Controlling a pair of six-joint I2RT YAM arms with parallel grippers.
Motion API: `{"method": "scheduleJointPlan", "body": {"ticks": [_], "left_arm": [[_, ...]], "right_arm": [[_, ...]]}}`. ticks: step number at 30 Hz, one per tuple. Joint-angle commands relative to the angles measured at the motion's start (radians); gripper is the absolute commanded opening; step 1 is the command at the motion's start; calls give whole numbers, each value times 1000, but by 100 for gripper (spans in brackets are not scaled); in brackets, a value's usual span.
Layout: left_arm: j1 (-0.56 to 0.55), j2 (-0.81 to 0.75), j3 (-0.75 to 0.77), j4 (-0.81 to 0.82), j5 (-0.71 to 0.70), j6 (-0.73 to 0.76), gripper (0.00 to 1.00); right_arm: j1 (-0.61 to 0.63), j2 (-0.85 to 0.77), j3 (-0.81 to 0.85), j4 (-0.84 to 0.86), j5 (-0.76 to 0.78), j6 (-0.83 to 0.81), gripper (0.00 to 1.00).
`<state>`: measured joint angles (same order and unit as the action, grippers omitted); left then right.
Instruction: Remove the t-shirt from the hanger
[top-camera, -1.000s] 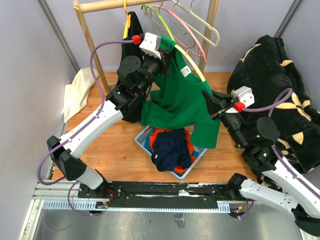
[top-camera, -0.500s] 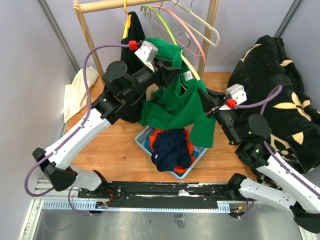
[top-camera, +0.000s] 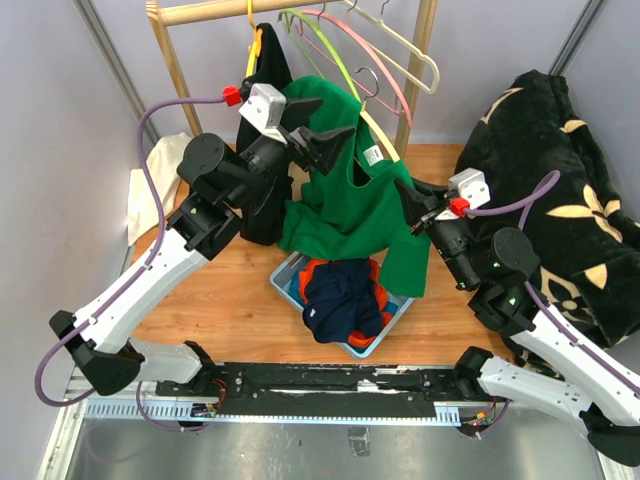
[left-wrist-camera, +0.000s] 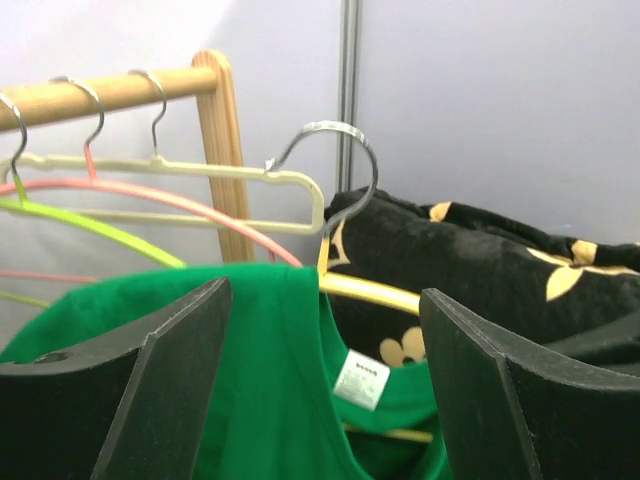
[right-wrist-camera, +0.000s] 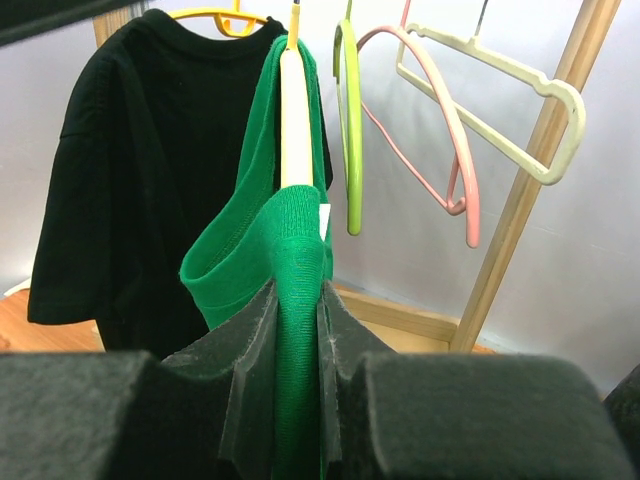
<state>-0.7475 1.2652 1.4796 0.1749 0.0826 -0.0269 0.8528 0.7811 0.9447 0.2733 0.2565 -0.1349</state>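
The green t-shirt (top-camera: 345, 205) hangs crumpled on a yellow hanger (top-camera: 385, 135) whose metal hook (left-wrist-camera: 350, 150) is off the rail. My left gripper (top-camera: 326, 122) is open just left of the shirt's collar; in the left wrist view the jaws (left-wrist-camera: 325, 292) stand wide apart with the green shoulder (left-wrist-camera: 250, 380) and the white label behind them, nothing pinched. My right gripper (top-camera: 408, 198) is shut on a fold of the green t-shirt (right-wrist-camera: 297, 250) just below the end of the hanger (right-wrist-camera: 294, 120).
A wooden rack (top-camera: 180, 70) carries a black t-shirt (top-camera: 265, 60) and empty green, pink and cream hangers (top-camera: 400, 50). A blue basket (top-camera: 283, 277) of clothes sits under the green shirt. A black flowered blanket (top-camera: 560, 170) lies right, a white cloth (top-camera: 160, 170) left.
My left gripper has opened, let go of the green shirt and drawn back to the upper left. The right gripper keeps its grip and has shifted slightly left.
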Motion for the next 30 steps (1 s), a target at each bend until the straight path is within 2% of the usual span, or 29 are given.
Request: {"method": "scheduleJointPlan", "body": {"ticks": [1, 8, 14, 22, 30], "left_arm": [[-1, 75, 99, 52, 13, 63, 80], [-1, 189, 181, 44, 25, 69, 77], [-1, 214, 184, 35, 4, 65, 66], [-1, 238, 211, 22, 4, 66, 44], [-1, 246, 221, -3, 8, 58, 11]], "right_arm": [[-17, -22, -6, 96, -28, 8, 1], [-16, -30, -9, 85, -45, 14, 1], [-16, -32, -3, 79, -53, 13, 1], [-16, -34, -6, 75, -62, 15, 1], [-16, -38, -4, 69, -60, 17, 1]]}}
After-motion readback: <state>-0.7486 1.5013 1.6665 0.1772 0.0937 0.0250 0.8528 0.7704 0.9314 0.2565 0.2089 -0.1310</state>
